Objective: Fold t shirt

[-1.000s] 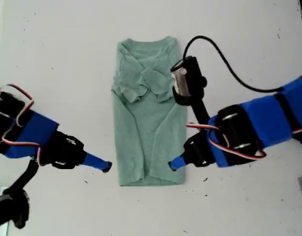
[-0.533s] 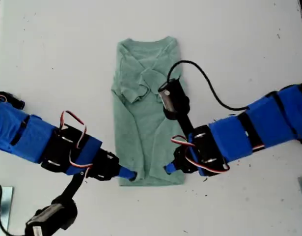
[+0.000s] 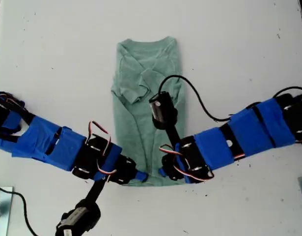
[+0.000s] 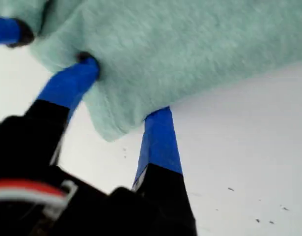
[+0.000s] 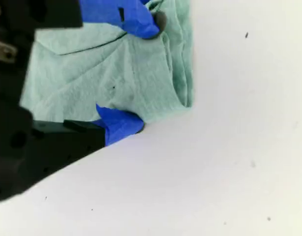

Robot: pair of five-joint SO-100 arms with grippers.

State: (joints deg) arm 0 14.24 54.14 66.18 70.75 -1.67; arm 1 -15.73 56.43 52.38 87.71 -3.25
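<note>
The t shirt (image 3: 141, 123) lies flat in the middle of the white table (image 3: 239, 49), my second gripper (image 5: 136, 73) has its fingers around one hem corner, and my first gripper (image 4: 123, 91) straddles the other corner more widely, though I cannot tell if it pinches.

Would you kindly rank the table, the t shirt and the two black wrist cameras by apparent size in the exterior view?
1. Table, which fills the view.
2. T shirt.
3. Camera over the shirt and camera by the bottom edge: they look alike, so I leave them unranked.
</note>
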